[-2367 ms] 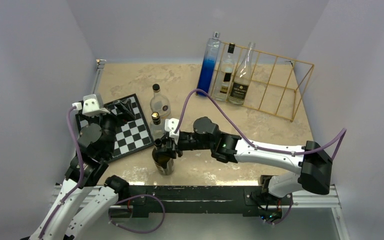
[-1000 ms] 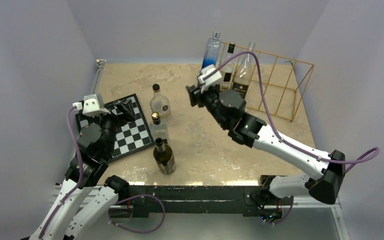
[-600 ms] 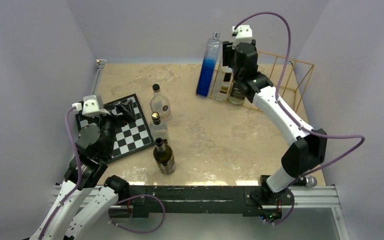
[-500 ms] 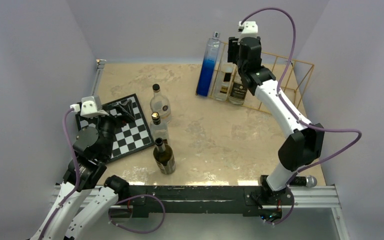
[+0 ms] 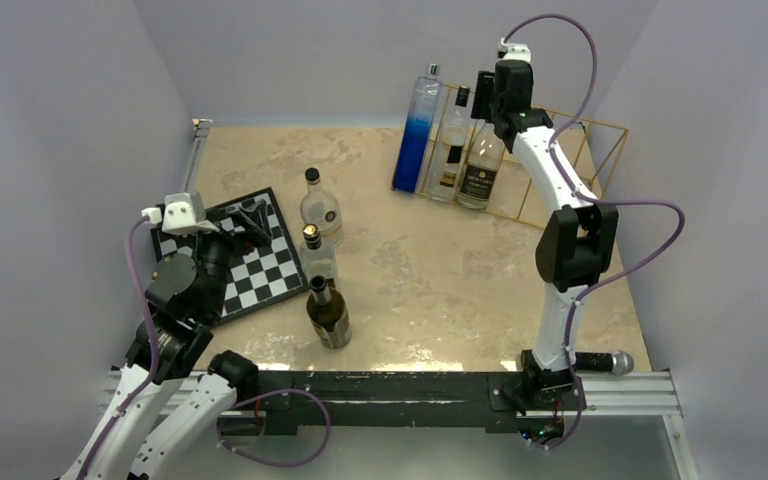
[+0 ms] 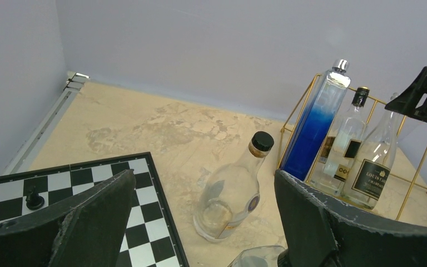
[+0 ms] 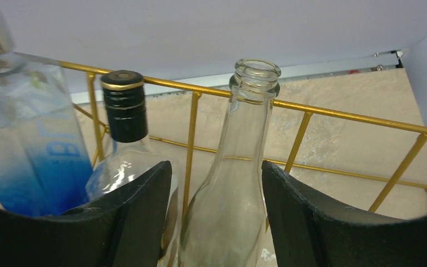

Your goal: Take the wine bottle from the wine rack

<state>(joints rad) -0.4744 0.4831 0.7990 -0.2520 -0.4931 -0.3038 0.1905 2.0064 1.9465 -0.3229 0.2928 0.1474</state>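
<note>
The gold wire wine rack [image 5: 605, 126] stands at the back right. Three bottles stand in its left end: a blue one [image 5: 417, 130], a clear one with a black cap [image 5: 450, 150], and a clear open-necked wine bottle with a black label [image 5: 482, 165]. My right gripper [image 5: 487, 95] is raised at the rack's top. In the right wrist view it [image 7: 217, 189] is open, with the wine bottle's neck [image 7: 244, 161] between the fingers [image 7: 139, 211] and apart from both. My left gripper [image 5: 252, 212] is open and empty over the checkerboard.
A black-and-white checkerboard [image 5: 260, 270] lies at the front left. Three bottles stand mid-table: a round clear one [image 5: 320, 207], a clear one with a gold cap [image 5: 317, 258] and a dark one [image 5: 328, 318]. Walls close in on three sides. The rack rail [image 7: 356, 118] runs behind the neck.
My right arm left the dark bottle at the front, swung across the table and reached the rack, open around the clear wine bottle's neck. The left arm barely moved.
</note>
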